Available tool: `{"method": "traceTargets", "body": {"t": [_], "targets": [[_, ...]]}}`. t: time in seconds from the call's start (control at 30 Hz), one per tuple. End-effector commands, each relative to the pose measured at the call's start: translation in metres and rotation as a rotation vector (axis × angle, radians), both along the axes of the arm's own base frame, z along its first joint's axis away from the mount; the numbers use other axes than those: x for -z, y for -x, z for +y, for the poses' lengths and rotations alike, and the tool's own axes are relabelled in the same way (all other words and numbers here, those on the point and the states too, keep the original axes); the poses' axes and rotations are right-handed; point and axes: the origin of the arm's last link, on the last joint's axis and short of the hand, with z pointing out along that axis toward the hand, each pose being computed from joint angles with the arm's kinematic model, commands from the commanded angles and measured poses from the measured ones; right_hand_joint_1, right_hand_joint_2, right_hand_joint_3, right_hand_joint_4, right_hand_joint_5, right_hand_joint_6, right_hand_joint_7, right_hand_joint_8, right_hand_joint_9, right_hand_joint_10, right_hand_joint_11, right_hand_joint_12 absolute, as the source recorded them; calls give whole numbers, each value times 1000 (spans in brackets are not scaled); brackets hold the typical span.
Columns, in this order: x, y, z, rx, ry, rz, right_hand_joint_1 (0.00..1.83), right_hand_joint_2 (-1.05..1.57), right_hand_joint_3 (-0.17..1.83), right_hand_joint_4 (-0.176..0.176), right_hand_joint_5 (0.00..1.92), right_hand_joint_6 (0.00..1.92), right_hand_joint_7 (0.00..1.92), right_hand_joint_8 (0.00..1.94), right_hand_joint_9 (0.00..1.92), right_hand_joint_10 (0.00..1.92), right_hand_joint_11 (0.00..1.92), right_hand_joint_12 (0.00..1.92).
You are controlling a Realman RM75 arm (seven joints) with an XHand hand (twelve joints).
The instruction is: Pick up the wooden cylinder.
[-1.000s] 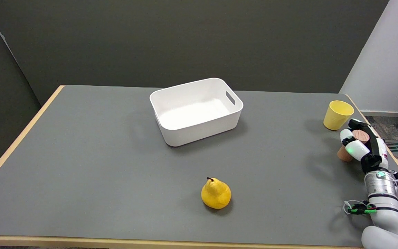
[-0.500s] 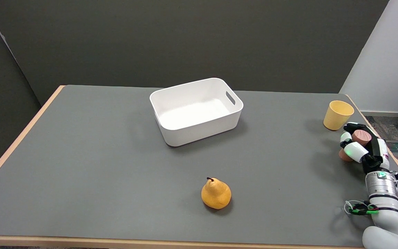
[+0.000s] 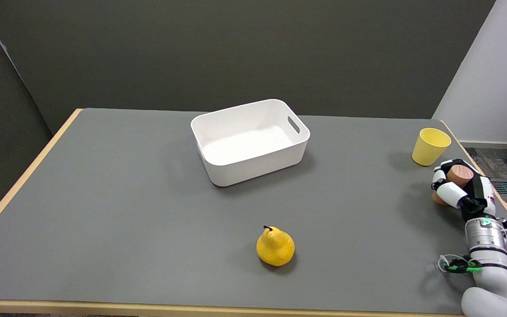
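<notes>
A grey table [image 3: 126, 211] with a pale wooden edge holds a white plastic bin [image 3: 250, 141] with a handle slot near its far middle, a yellow pear [image 3: 275, 247] nearer the front, and a yellow cup [image 3: 429, 146] far right.
</notes>
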Motion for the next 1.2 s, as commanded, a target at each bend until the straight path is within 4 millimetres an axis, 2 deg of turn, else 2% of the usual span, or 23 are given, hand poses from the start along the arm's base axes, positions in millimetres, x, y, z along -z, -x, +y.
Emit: {"method": "traceTargets", "body": {"t": [0.03, 0.1, 0.13, 0.17, 0.2, 0.27, 0.33, 0.4, 0.47, 0.77, 1.2], "targets": [[0, 1, -3, 8, -4, -3, 1242, 1085, 703, -76, 476, 1770, 521, 1936, 667, 1896, 30, 1921], [0, 1, -3, 10, -6, 3, 1532, 1146, 447, -80, 475, 1826, 472, 1941, 679, 1921, 265, 1921], [0, 0, -3, 11, -7, 6, 1632, 1147, 382, -81, 477, 1848, 456, 1903, 671, 1921, 362, 1914], [0, 0, -3, 12, -8, 10, 1636, 1091, 447, -71, 482, 1872, 457, 1803, 641, 1921, 402, 1894], [0, 0, -3, 10, -8, 11, 1637, 1081, 448, -65, 481, 1888, 454, 1744, 620, 1920, 399, 1888], [0, -1, -4, 6, -7, 15, 1625, 1214, 227, -63, 459, 1898, 435, 1735, 603, 1915, 245, 1921], [0, -2, -5, 4, -9, 18, 1632, 1120, 379, -61, 464, 1884, 488, 1695, 617, 1921, 321, 1921], [0, -2, -5, 7, -13, 25, 1509, 983, 665, -49, 478, 1827, 560, 1681, 657, 1921, 324, 1921], [0, -2, -5, 7, -13, 26, 1493, 858, 879, -39, 517, 1783, 642, 1677, 718, 1921, 411, 1921], [0, -4, -6, 3, -18, 38, 1526, 709, 1142, -30, 590, 1836, 702, 1757, 849, 1921, 593, 1921], [3, -15, -11, -43, -22, 85, 1540, 655, 1251, -19, 600, 1878, 721, 1827, 907, 1921, 709, 1921]]}}
